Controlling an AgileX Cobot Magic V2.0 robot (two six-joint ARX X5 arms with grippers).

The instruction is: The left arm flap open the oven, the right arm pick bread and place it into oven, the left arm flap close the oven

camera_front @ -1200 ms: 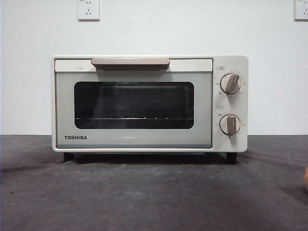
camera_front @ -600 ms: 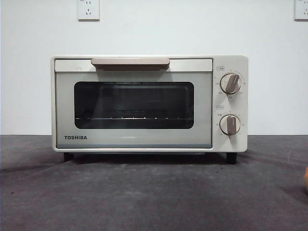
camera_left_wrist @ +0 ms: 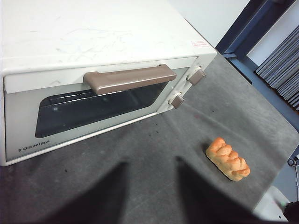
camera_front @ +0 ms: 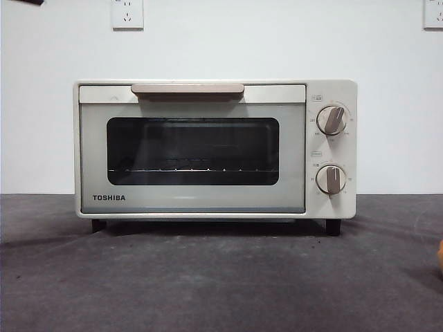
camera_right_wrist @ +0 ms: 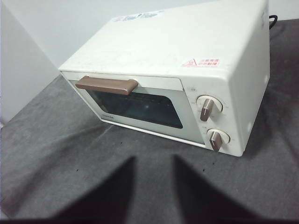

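The cream-white oven (camera_front: 214,149) stands on the dark table with its door shut; its beige bar handle (camera_front: 187,89) is at the top of the door. It also shows in the left wrist view (camera_left_wrist: 93,60) and the right wrist view (camera_right_wrist: 177,70). The bread (camera_left_wrist: 228,158), a lumpy golden-orange roll, lies on the table off the oven's knob side; only a sliver (camera_front: 440,256) shows in the front view. My left gripper (camera_left_wrist: 150,163) is open and empty, above the table in front of the oven door. My right gripper (camera_right_wrist: 154,158) is open and empty, further back from the oven.
Two round knobs (camera_front: 331,120) sit on the oven's right panel. A black arm tip (camera_front: 31,2) shows at the top left corner. Wall sockets (camera_front: 127,14) are on the white wall behind. The dark table (camera_front: 221,283) stretches in front of the oven.
A black arm tip has come into the front view's top left corner. The oven and the bread have not moved.
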